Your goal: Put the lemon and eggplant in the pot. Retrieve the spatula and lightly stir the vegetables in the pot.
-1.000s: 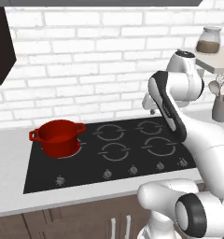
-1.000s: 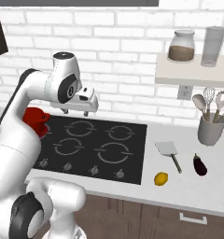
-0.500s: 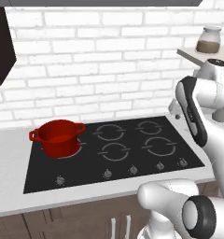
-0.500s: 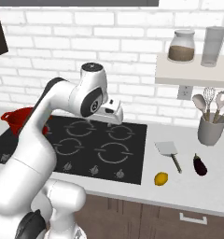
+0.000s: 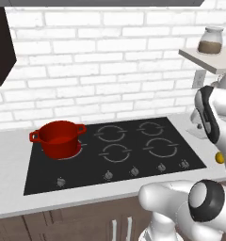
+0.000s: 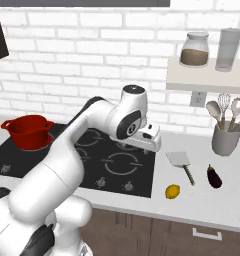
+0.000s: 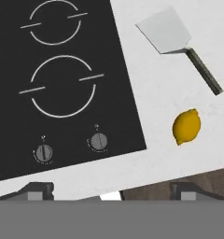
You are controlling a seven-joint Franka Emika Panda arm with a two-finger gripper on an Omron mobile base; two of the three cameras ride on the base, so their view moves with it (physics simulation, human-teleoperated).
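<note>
**Gripper hangs open above stove's edge, lemon just ahead**

Gripper (image 6: pixel 151 145) hovers with its jaws spread wide and nothing between them, above the right-hand rim of the black cooktop (image 6: pixel 107 165), in the right base view. Nothing is held, and no vegetable is in the pot yet, so by this look the task stands at its very start.

Nearest the hand is the lemon (image 7: pixel 186 126), lying on the pale counter (image 7: pixel 151 88) just past the cooktop's edge. In the hand view it sits to the right of the two finger tips (image 7: pixel 39 190), not between them, so the coming reach likely turns on shifting the hand sideways toward the fruit before lowering. The lemon's slightly longer axis runs roughly toward and away from the fingers in that view, which should let the jaws close across its narrower width.

A little farther off rests the spatula (image 6: pixel 180 163), blade toward the wall and handle pointing at the counter's front edge. Beyond it, farther out to the same side, lies the eggplant (image 6: pixel 214 176), its length running roughly parallel to the spatula's handle.

Farthest from the gripper, on the opposite side and across the full width of the cooktop, stands the red pot (image 6: pixel 27 132) on the far-left burner, apparently empty.
</note>
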